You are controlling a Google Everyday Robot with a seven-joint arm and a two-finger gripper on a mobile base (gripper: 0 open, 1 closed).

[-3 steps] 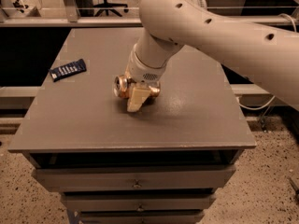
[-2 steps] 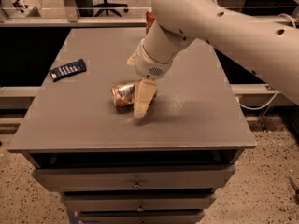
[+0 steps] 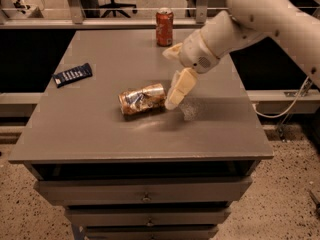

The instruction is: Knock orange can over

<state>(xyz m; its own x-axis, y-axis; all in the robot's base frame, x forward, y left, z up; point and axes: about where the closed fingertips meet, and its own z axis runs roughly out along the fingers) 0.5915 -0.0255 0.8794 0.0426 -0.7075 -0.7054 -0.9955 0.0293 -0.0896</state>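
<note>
The orange can (image 3: 142, 99) lies on its side near the middle of the grey table (image 3: 100, 139), silver top pointing left. It is shiny copper-orange with pale label patches. My gripper (image 3: 170, 79) hangs just to the right of the can, above the table, with its cream fingers (image 3: 180, 86) spread open and empty. The lower finger's tip is close to the can's right end; I cannot tell whether it touches.
A plainer red-orange can (image 3: 164, 27) stands upright at the table's back edge, behind the gripper. A dark blue packet (image 3: 73, 74) lies at the left. Drawers sit under the tabletop. Railings and a chair stand beyond the table.
The arm has drawn back to the right and up, uncovering the orange can, which stays on its side. The red-orange can at the back now shows.
</note>
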